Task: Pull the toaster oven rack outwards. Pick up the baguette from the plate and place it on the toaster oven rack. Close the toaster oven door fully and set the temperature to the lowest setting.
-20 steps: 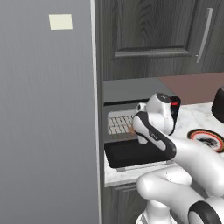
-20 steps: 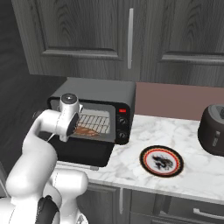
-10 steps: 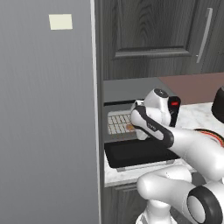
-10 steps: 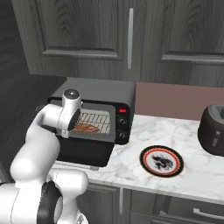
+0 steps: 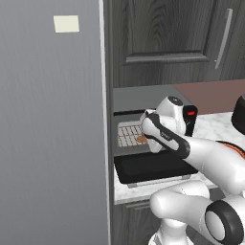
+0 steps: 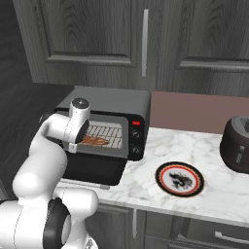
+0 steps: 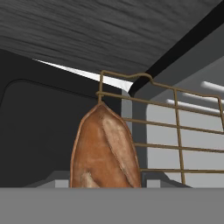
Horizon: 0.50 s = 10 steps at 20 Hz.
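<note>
Nearest the base, the white marbled worktop [image 6: 204, 204] runs over dark wood-grain lower cabinets [image 6: 160, 233], and the boxy black toaster oven with a grey top [image 6: 121, 104] stands on its left part. The black glass-fronted toaster oven door [image 5: 153, 167] lies folded down flat in front of the oven, short of the worktop edge. Just behind the door, the bronze-coloured wire toaster oven rack [image 5: 127, 136] sits in the oven's mouth, and the small orange-tan baguette [image 7: 105, 151] is held just above it, near its front edge. The white arm's gripper [image 6: 78, 143] hangs just in front of the oven's mouth, its jaws gripping the bread. To the right of the oven lies the round plate with an orange-red rim and dark patterned centre [image 6: 180, 179], bare. Further right a large dark rounded vessel [image 6: 237, 146] is cut off by the frame. Behind the oven rise dark upper cabinet doors [image 6: 97, 39]; to its left stands a tall flat grey panel [image 5: 48, 134].
</note>
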Tool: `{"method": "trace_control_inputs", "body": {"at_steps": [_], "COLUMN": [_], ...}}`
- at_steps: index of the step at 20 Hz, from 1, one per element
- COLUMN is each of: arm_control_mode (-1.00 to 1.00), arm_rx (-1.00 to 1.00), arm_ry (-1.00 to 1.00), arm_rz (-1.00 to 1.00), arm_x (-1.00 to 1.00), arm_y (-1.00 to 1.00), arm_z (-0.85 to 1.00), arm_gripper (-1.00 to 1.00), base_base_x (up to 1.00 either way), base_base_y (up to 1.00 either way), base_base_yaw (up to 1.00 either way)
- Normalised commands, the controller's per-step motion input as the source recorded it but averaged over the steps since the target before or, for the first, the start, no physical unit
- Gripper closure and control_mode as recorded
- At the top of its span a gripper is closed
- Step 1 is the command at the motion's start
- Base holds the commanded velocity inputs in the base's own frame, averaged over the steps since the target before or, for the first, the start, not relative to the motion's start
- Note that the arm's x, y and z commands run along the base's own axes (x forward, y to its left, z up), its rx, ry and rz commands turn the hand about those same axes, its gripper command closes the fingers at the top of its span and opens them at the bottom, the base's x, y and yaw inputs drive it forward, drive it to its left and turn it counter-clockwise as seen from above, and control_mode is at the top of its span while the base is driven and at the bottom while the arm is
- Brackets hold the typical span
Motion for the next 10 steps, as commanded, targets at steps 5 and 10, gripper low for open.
{"method": "trace_control_inputs", "body": {"at_steps": [5, 10], "arm_control_mode": [-1.0, -1.0], "arm_rx": [0.0, 0.0], "arm_ry": [0.0, 0.0], "arm_rz": [0.0, 0.0], "arm_x": [0.0, 0.0], "arm_y": [0.0, 0.0], "arm_z": [0.0, 0.0], "arm_gripper": [-1.0, -1.0], "base_base_x": [0.0, 0.0], "base_base_y": [0.0, 0.0], "base_base_yaw": [0.0, 0.0]}}
